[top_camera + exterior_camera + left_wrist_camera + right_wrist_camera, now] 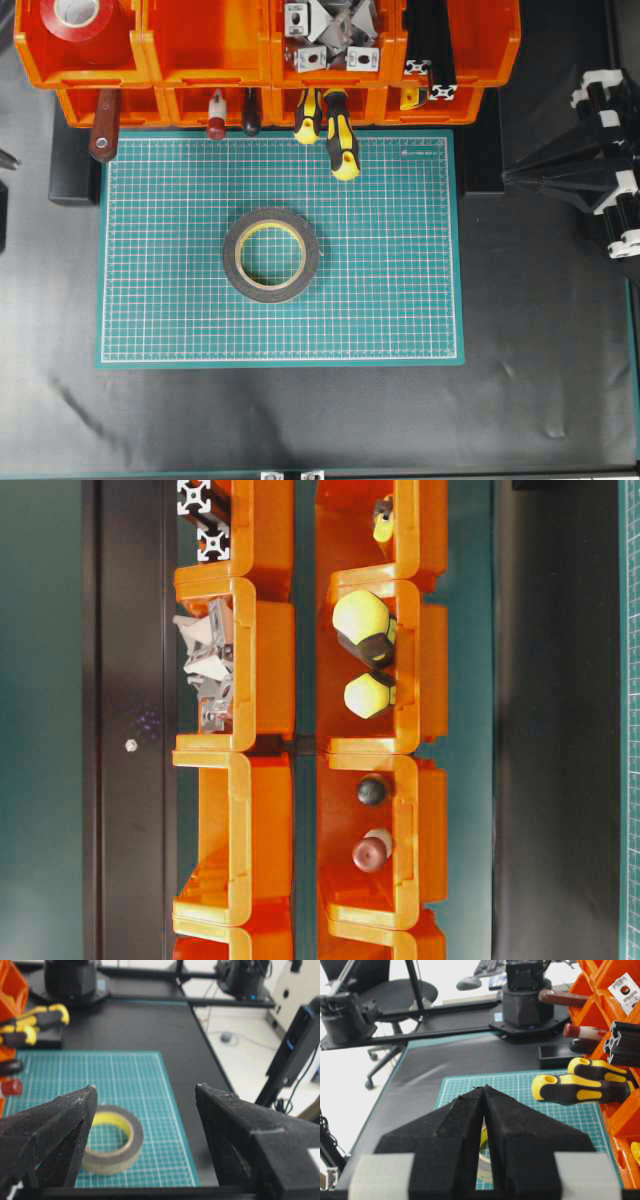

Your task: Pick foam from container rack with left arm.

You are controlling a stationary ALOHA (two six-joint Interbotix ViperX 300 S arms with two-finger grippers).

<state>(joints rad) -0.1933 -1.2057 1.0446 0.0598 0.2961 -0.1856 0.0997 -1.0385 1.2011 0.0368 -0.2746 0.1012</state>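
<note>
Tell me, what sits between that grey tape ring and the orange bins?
Mostly bare green mat, in the overhead view. The foam lies alone mid-mat; only the tool handles hang down from the container rack over the mat's top edge.

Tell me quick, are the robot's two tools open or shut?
Left tool: open, holding nothing.
Right tool: shut, holding nothing.

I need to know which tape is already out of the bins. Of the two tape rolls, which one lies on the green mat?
The foam, the dark grey roll with the yellowish liner, lies flat mid-mat. The red tape roll sits in the container rack, top-left bin.
</note>
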